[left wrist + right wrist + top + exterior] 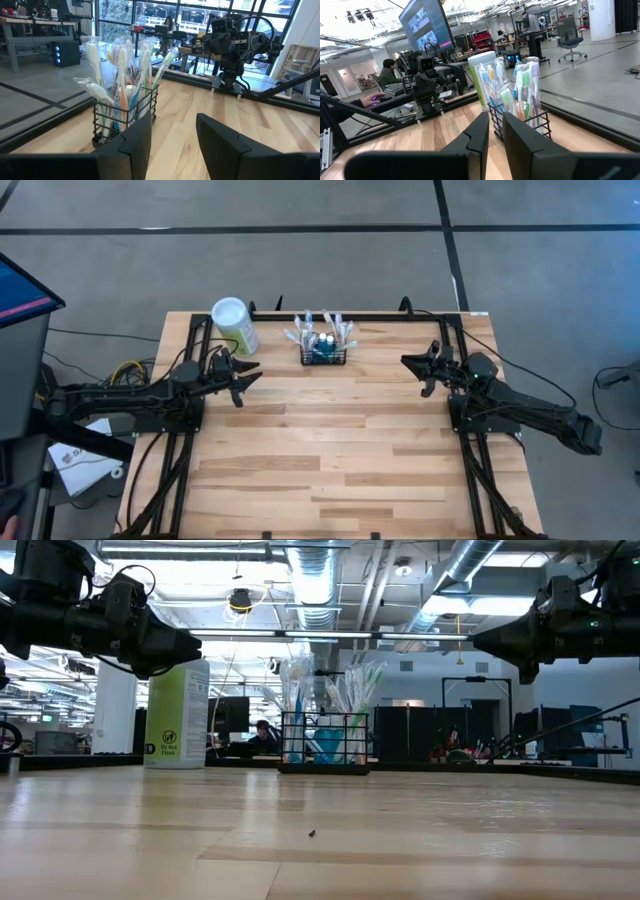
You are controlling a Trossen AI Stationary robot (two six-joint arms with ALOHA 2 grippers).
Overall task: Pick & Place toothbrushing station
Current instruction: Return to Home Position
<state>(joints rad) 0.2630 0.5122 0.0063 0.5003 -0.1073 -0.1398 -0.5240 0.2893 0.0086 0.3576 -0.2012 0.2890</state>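
Toothbrushes (330, 330) stand in the wire-mesh basket (324, 360). The left gripper (250, 372) and right gripper (410, 363) flank it, well apart from it, jaws apart and empty. We judge that only homing remains.

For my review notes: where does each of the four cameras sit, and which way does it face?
High: above the table, looking straight down on left hand, right hand and wire basket.
Low: at table-top height, level across to the basket; left arm and right arm overhead.
Left wrist: on its arm, facing the basket past its own fingers; right arm beyond.
Right wrist: on its arm, facing the basket; left arm beyond.
Shared: every view holds the basket.
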